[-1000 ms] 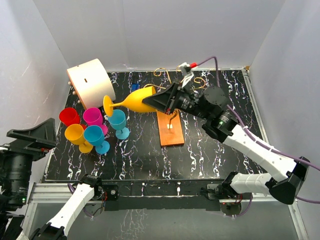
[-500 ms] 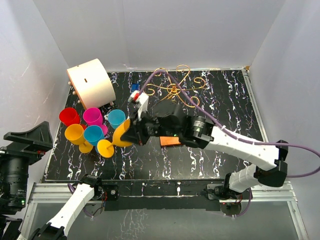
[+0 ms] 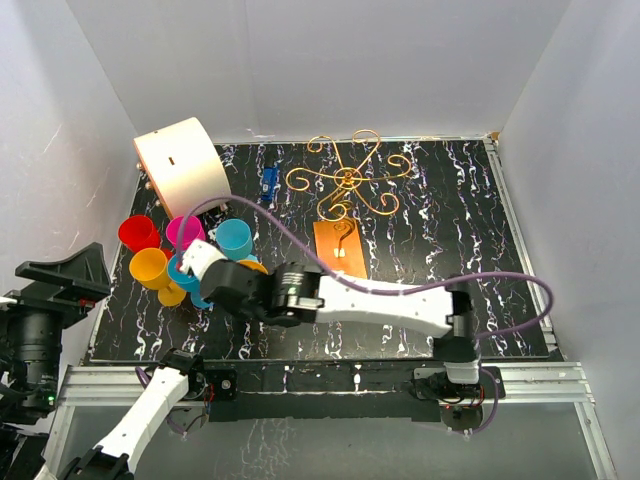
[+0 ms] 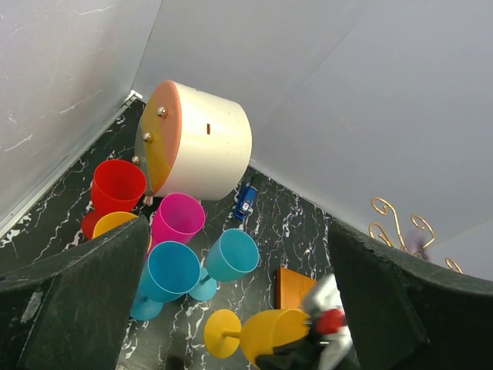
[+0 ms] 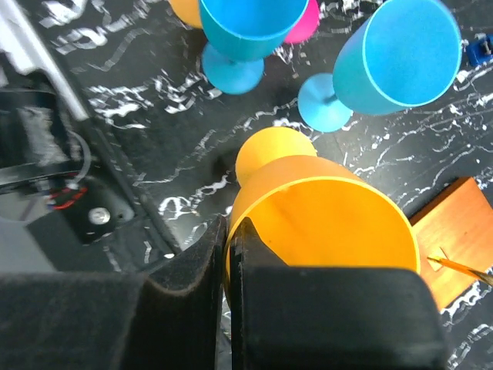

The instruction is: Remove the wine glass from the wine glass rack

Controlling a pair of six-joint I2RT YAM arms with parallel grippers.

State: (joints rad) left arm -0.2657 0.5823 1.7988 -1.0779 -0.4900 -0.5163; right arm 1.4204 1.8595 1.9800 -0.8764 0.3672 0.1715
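Note:
The wine glass rack (image 3: 346, 181) is a gold wire stand on an orange-brown base (image 3: 340, 256) at the back middle, with nothing hanging on it. My right gripper (image 5: 229, 231) is shut on the rim of a yellow wine glass (image 5: 323, 223). It holds the glass tilted, foot down and to the left, low over the front left of the table. The glass also shows in the left wrist view (image 4: 281, 335), and a sliver of it in the top view (image 3: 252, 267). My left gripper (image 4: 239, 223) is open, empty and raised at the far left (image 3: 62, 275).
Several plastic glasses stand at the left: red (image 3: 138, 232), pink (image 3: 185, 232), teal (image 3: 235, 238), yellow (image 3: 148, 265) and blue (image 3: 185, 270). They are right beside the held glass. A white cylinder (image 3: 182, 165) and a blue toy car (image 3: 268, 180) lie behind them.
My right arm has carried the yellow glass from beside the rack down and to the front left, next to the group of glasses. The left arm has stayed still.

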